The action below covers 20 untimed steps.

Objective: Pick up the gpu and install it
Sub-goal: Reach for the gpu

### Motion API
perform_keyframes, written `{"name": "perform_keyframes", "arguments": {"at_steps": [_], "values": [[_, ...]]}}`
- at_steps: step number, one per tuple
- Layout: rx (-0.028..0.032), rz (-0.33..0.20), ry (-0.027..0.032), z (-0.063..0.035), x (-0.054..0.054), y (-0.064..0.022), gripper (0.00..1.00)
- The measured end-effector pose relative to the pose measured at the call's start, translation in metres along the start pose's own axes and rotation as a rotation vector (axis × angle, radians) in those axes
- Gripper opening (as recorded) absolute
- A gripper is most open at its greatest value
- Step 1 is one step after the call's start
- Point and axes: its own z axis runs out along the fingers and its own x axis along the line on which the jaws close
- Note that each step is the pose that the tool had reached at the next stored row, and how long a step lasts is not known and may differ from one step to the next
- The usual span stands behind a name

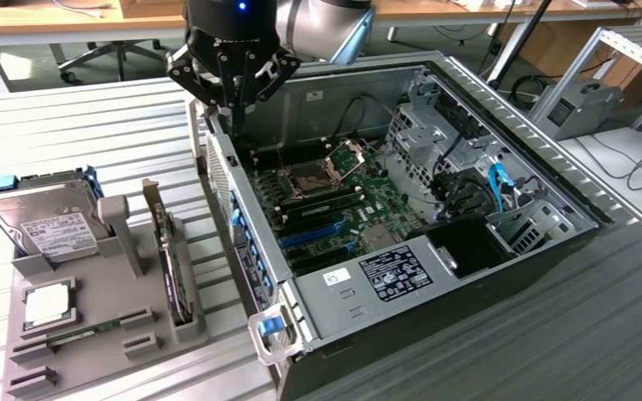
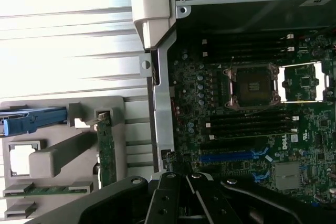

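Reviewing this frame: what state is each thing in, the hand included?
computer case: on its side, open.
hand: shut, holding nothing, over the case's edge.
gpu: standing on edge in the grey holder, not picked up.
CPU socket: cover plate raised.
hard drive: leaning in the holder.

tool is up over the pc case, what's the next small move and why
Probably shift toward the exterior view's left, to above the gpu. The tool is shut and empty over the case wall, while the gpu stands on edge, untouched, in the grey holder. It would have to open before descending.
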Motion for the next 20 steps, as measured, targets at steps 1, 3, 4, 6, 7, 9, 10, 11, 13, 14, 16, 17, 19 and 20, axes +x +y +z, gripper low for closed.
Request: {"name": "perform_keyframes", "arguments": {"at_steps": [1,3,4,6,7,9,10,11,13,14,16,17,19,20], "values": [[0.0,0.0,0.0,0.0,0.0005,0.0,0.11],[0.0,0.0,0.0,0.0,0.0011,-0.0001,0.11],[0.0001,0.0,0.0,0.0,0.0014,-0.0001,0.11],[0.0,0.0,0.0,0.0,0.002,-0.0002,0.11],[0.0,0.0,-0.0001,0.0,0.0023,-0.0002,0.11],[0.0,0.0,-0.0001,0.0,0.0028,-0.0002,0.11],[0.0001,0.0,0.0,0.0,0.003,-0.0002,0.11],[0.0,0.0,0.0,0.0,0.0033,-0.0003,0.11],[0.0001,0.0,0.0,0.0,0.0038,-0.0003,0.11],[0.0,0.0,0.0,0.0,0.0041,-0.0003,0.11],[0.0,0.0,0.0,0.0001,0.005,-0.0004,0.11],[0.0,0.0,0.0,0.0001,0.0052,-0.0004,0.11],[0.0,0.0,0.0,0.0001,0.0058,-0.0004,0.11],[0.0,0.0,0.0,0.0001,0.0061,-0.0005,0.11]]}}
